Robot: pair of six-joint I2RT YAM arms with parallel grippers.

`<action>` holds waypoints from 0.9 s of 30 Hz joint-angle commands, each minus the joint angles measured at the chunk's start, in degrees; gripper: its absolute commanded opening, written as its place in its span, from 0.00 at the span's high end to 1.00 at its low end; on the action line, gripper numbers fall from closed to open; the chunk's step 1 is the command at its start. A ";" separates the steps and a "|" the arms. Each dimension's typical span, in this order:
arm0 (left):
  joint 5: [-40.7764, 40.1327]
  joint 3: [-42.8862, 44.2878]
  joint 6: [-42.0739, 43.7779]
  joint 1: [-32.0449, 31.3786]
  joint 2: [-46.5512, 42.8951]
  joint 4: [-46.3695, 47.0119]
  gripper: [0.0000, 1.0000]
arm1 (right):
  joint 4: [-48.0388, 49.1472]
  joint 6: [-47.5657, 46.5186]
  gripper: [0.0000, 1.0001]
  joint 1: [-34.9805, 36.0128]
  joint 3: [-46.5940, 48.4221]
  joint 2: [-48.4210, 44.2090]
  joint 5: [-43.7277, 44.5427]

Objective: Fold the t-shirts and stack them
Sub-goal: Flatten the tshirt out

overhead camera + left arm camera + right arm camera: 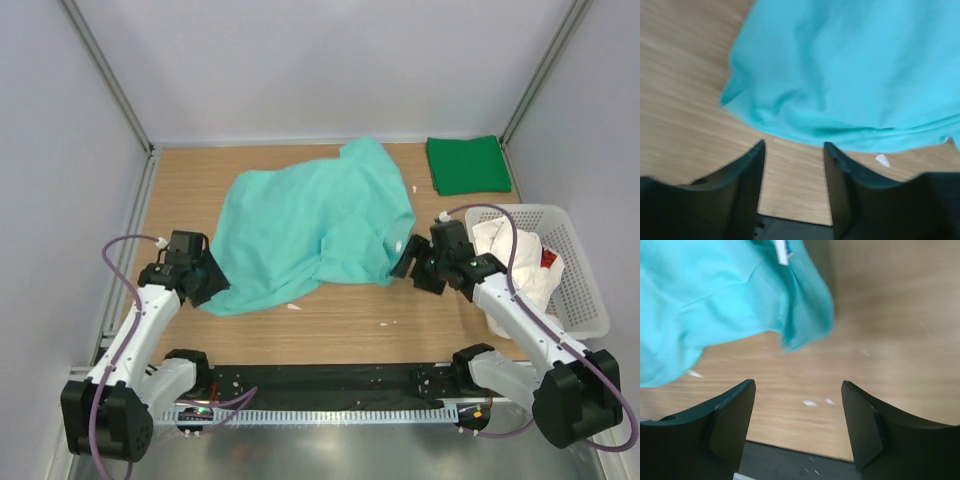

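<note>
A mint-teal t-shirt (310,225) lies rumpled and partly doubled over in the middle of the table. A dark green t-shirt (467,164) lies folded flat at the back right. White cloth, a white t-shirt (512,255), is bunched in the basket. My left gripper (212,283) hovers at the teal shirt's near left corner, open, with only bare wood between its fingers (747,172); the teal shirt (850,70) lies just beyond them. My right gripper (405,262) sits at the shirt's near right edge, open and empty. In its wrist view the teal shirt's hem (807,325) hangs ahead of the fingertips (862,415).
A white lattice basket (585,300) stands at the right edge, beside the right arm. Small white scraps (293,306) dot the wooden table (350,330). Grey walls and metal posts enclose the table; a black rail runs along the near edge.
</note>
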 commanded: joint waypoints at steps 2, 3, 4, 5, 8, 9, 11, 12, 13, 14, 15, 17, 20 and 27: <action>-1.80 2.07 -1.00 -0.24 -1.79 0.83 0.34 | -10.03 -3.11 0.22 -0.35 -0.58 -6.33 5.51; -3.99 2.68 -0.30 -0.33 -1.44 0.74 0.32 | -9.86 -3.64 0.20 -0.35 -0.49 -5.72 5.97; -3.92 3.82 0.58 -0.50 -0.91 1.70 0.32 | -8.55 -4.51 0.19 -0.35 0.12 -4.59 6.14; -3.57 4.35 1.98 -0.77 0.49 2.23 0.32 | -7.49 -4.78 0.19 -0.35 0.48 -3.36 5.54; -1.20 4.54 1.56 -0.86 1.64 3.55 0.34 | -2.22 -4.61 0.19 -0.35 3.20 4.02 4.92; -0.33 3.93 1.21 -0.86 1.12 4.86 0.34 | -0.38 -4.70 0.19 -0.35 3.81 6.39 4.57; 1.17 1.99 1.38 -0.94 0.68 7.06 0.37 | 1.48 -4.78 0.20 -0.35 7.06 12.54 5.79; 2.39 1.81 1.99 -0.86 0.85 8.63 0.42 | 2.35 -5.05 0.25 -0.35 7.94 14.13 5.62; 5.62 1.55 2.17 -0.86 1.02 9.69 0.50 | 4.45 -5.05 0.27 -0.35 8.99 17.36 5.18; 7.48 0.68 2.17 -0.94 1.37 11.01 0.50 | 5.51 -4.53 0.28 -0.26 9.53 18.88 4.83; 8.90 0.15 2.00 -1.21 2.07 14.59 0.50 | 7.09 -4.52 0.30 -0.35 10.05 20.37 4.57; 12.15 -0.82 2.08 -1.21 3.83 17.43 0.43 | 9.29 -3.13 0.31 -0.35 10.67 24.14 4.83; 14.78 1.35 5.06 -1.21 11.37 17.89 0.37 | 14.03 -3.37 0.32 -0.35 11.46 28.71 6.58; 17.79 6.91 3.41 -1.21 28.96 24.26 0.42 | 18.71 -6.80 0.38 -0.26 15.68 38.55 10.62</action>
